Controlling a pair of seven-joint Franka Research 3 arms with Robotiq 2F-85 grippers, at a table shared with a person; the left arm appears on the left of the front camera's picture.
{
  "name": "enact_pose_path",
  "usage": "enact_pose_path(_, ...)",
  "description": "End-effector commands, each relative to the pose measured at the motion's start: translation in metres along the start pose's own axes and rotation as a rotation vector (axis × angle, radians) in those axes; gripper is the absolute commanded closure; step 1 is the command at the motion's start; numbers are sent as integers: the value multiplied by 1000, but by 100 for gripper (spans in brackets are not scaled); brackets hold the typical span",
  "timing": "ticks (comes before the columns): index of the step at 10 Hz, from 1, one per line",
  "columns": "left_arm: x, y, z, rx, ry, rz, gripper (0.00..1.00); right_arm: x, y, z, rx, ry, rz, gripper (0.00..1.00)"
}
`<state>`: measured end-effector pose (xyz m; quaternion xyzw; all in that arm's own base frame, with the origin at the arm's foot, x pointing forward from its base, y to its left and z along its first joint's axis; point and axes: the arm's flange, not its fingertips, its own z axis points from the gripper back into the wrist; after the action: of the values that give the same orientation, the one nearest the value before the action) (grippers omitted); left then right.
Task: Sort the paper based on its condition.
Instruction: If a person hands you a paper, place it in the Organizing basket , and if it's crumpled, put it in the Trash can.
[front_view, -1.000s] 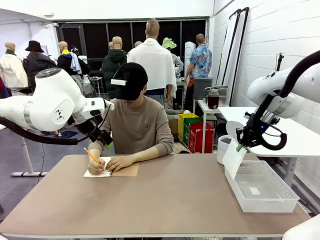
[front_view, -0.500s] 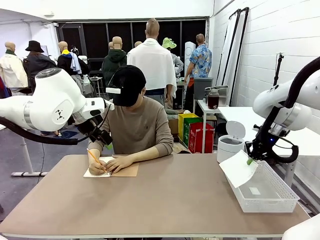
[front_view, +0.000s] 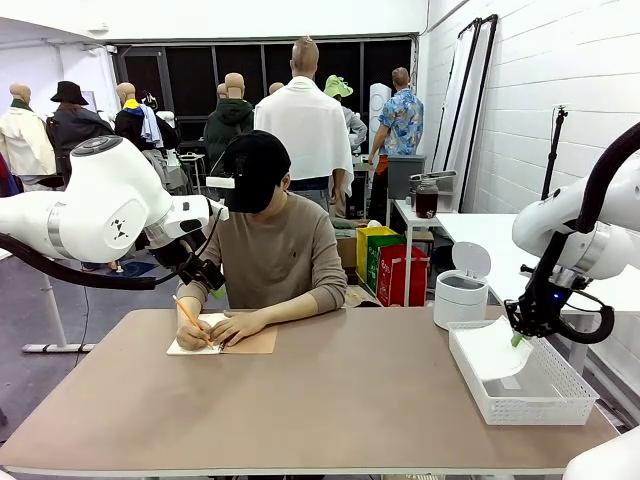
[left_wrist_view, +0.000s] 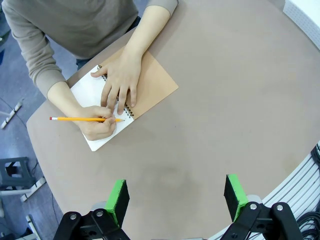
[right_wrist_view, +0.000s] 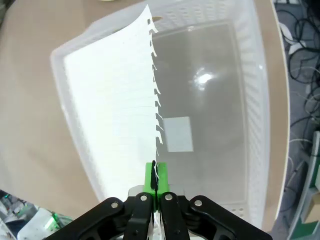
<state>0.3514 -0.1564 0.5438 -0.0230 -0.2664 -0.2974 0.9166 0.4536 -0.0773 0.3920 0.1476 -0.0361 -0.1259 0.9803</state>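
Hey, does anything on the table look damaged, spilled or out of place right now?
Only the paper pinched between the jaws of the right gripper over the white basket: one long edge is ragged, like ripped binding holes. Nothing looks spilled.

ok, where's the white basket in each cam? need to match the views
Front view: white basket at the table's right edge, below the right hand, which pinches a sheet.
Right wrist view: basket across the centre, behind the held sheet.
Left wrist view: a white perforated corner at the top right edge, probably the basket.
Shared landmark: the tan table, seen in all three views.
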Motion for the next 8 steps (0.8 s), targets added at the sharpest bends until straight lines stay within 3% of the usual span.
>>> enact_pose_path(1,0,2,0,7,1,-6,0,-4,-5,-8,-53,2,-36,100)
enact_pose_path(6,0,2,0,7,1,-6,0,-4,-3,-17,-102,67,-75,100)
enact_pose_path(8,0,2,0,7,1,-6,0,-6,2,-12,-145,111,-84,65)
